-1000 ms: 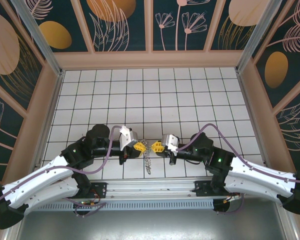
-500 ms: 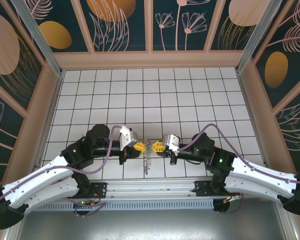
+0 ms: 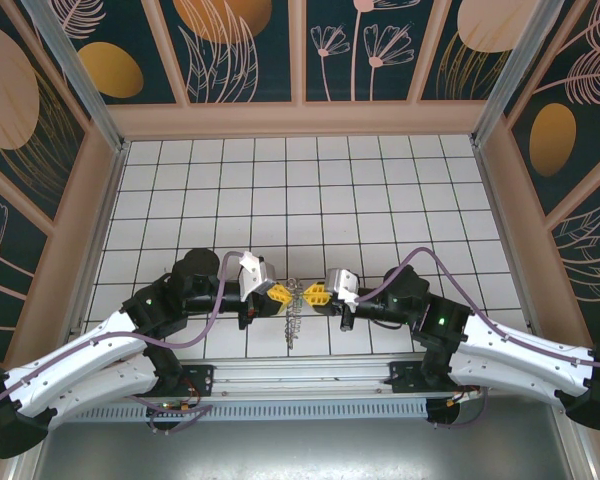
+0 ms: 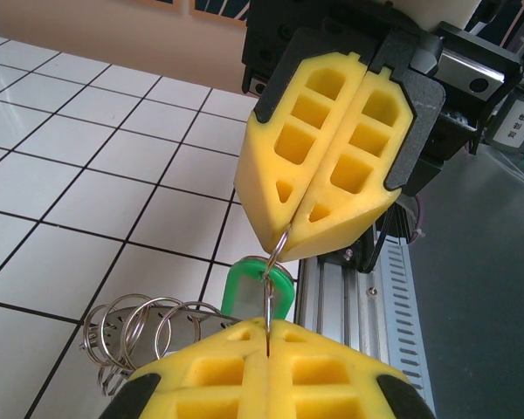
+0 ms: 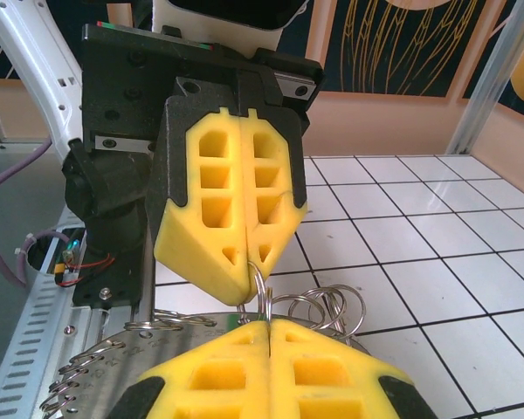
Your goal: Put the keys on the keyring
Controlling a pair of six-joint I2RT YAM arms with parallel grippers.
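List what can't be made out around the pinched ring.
- Top view: the split ring between the left end effector and the right end effector is too small to read.
- Left wrist: the green key is partly hidden behind the left end effector, so whether the ring threads it is unclear.
- Right wrist: the toothed keyring is cut off by the bottom edge.

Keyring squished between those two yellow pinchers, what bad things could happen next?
1. Both the left end effector and right end effector pinch the thin keyring with just their pad tips, so a tug could make it slip free.
2. The loose rings bunched beside the green key might snag and tangle.
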